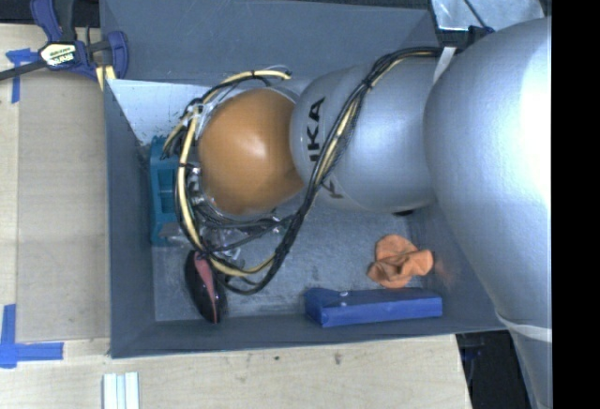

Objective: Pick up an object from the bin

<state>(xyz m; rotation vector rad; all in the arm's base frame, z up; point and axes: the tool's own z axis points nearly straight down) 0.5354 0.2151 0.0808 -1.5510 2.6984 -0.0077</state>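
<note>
Evidently the arm (pixel 394 135) sat with its wrist over the 9 o'clock side of the bin (pixel 281 32). The orange cover (pixel 246 152) and looped cables (pixel 281 252) hid most of the gripper (pixel 217 229), so I could not tell whether the tool was open, closed or gripping something.

The likeliest targets were the two nearest things. A teal block (pixel 164 191) stood against the wall at 9 o'clock, just beside the wrist. A dark red-and-black object (pixel 204 290) lay at 7 o'clock, just below the cables.

To do this step well, I judged the descent should stay straight. It should also be kept off the left wall, because the teal block was crowded against it and left little room on that side. The dark object looked rounded and might slip, so a centred grasp would suit it.

The grey floor was hidden by the arm towards 3 o'clock. An orange crumpled thing (pixel 401 262) lay at 4 o'clock and a blue bar (pixel 373 307) at 5 o'clock, both well apart from the wrist.
</note>
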